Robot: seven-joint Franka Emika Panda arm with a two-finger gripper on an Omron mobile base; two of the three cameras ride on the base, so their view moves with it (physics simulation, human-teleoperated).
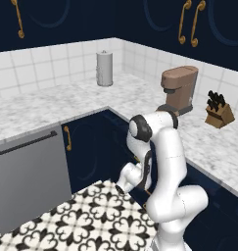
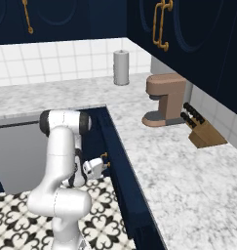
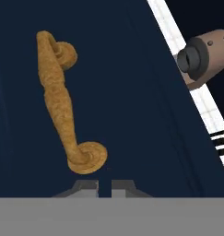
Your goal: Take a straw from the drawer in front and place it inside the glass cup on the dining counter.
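Drawer [image 3: 132, 115]: navy front, closed, seen close in the hand view; straw presumably inside, unseen.
Handle [image 3: 62, 101]: short curved brass piece, long axis from 11 o'clock down to 5 o'clock in the hand view, mount discs at both ends.
Handle from jaws: at 11 o'clock, lower disc just above and left of the tips; not between them.
Gripper [image 3: 104, 184]: jaws slightly open, pinching nothing visible.
Gripper elsewhere [image 2: 93, 167]: low, against the drawer front beneath the worktop.
Judgement: drawer not yet pulled; grip on handle doubtful.
Counts: one drawer handle, one gripper, one coffee machine [image 1: 179, 89], one knife block [image 1: 219, 112], one paper towel roll [image 1: 105, 68].
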